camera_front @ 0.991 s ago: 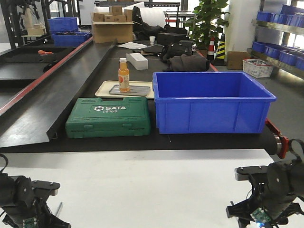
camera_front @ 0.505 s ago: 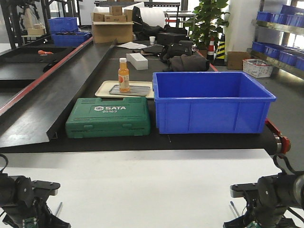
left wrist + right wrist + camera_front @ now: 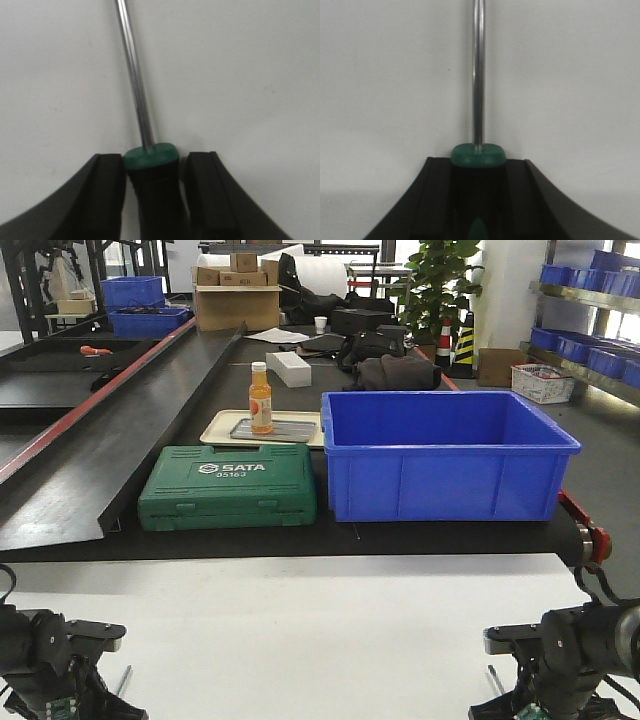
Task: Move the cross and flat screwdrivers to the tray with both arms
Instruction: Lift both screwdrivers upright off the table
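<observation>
Front view bright and evenly lit, sharp, white table (image 3: 300, 640) nearly blown out; both wrist views soft (too close to focus), left screwdriver (image 3: 142, 120) and right screwdriver (image 3: 478, 120) showing glare streaks down steel shafts, handles blurred, faint shadows beside them.

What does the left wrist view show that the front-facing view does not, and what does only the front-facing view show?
Only the left wrist view: the green-capped handle of the screwdriver between the fingers of the left gripper. Only the front-facing view: the green tool case, the blue bin, the orange bottle and the right arm. Both: the left gripper, the steel shaft and the white table.
</observation>
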Controlling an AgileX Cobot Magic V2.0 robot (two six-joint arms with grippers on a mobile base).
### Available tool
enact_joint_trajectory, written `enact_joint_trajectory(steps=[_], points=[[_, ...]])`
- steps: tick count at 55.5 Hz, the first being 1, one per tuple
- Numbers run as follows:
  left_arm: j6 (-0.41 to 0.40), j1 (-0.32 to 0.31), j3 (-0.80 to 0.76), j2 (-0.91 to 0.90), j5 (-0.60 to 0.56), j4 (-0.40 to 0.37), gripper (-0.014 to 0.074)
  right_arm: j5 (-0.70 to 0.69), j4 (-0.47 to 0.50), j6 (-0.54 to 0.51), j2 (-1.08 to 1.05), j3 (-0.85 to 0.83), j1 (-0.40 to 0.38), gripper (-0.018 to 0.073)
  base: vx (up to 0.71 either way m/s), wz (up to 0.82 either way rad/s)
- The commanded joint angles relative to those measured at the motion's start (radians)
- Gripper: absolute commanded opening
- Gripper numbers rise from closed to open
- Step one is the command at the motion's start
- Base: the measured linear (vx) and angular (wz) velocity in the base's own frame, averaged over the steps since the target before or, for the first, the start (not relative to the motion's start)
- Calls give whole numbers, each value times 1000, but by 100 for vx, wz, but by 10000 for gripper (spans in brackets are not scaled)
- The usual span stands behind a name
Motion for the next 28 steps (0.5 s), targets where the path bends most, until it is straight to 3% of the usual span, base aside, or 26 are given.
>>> enact_joint_trajectory(steps=[1,9,17,28], points=[[-10,-5,-12,-34,54,-18,234,27,-16,-9,-42,-20,-6,13,0,0],[-5,-5,-12,-64,87,-18,-10,21,-16,-13,-72,-20,-6,-13,0,0],[44,-5,-12,-133,101,-18,-6,-10,-1,-28,-152,-20,-4,-12,0,0],[44,-6,-12,-289,33,-22,-3,-46,40,-64,-334,-20,25,-11,0,0]])
